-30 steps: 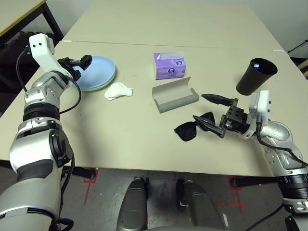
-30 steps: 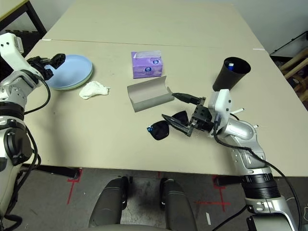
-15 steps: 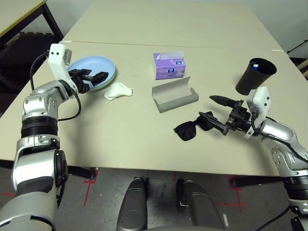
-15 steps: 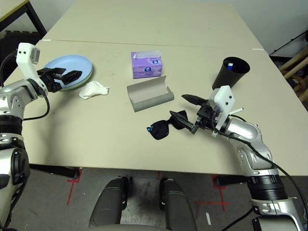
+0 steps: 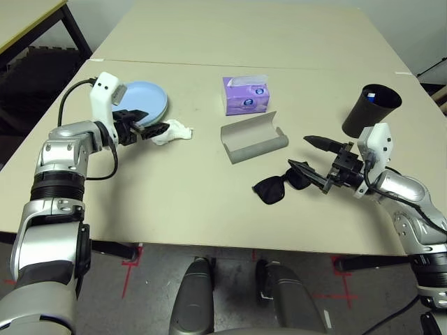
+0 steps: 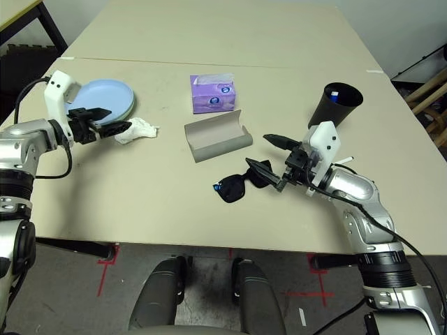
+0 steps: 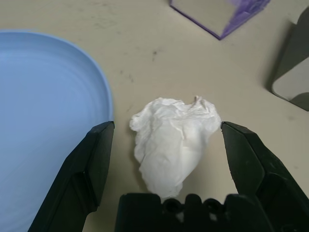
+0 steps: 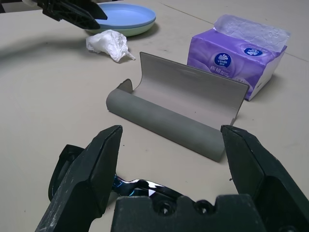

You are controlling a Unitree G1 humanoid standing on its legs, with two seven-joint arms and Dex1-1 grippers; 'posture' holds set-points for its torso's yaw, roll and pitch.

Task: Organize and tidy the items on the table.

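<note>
Your left gripper has swung right since a second ago: it was over the stacked light blue plate on the pale green plate, now it sits just left of the crumpled white tissue, pointing at it. Jaws wide, nothing held; in the left wrist view the tissue lies between the black fingers, and you can't tell whether either one touches it. Plates unmoved, far-left on the large beige matte table.

Your right gripper has barely moved but tipped up a bit toward level. Jaws wide, empty. The black sunglasses lie folded on the table just left of it, the lower finger close to one arm of them; contact unclear. They look unmoved since a second ago.

The grey oblong glasses case lies open at centre, same spot, far side of the sunglasses. Purple tissue box just beyond the case, unchanged. Black cup stands upright at far right, something blue inside. Small white pens are partly visible behind your right wrist, on the near side of the cup.
</note>
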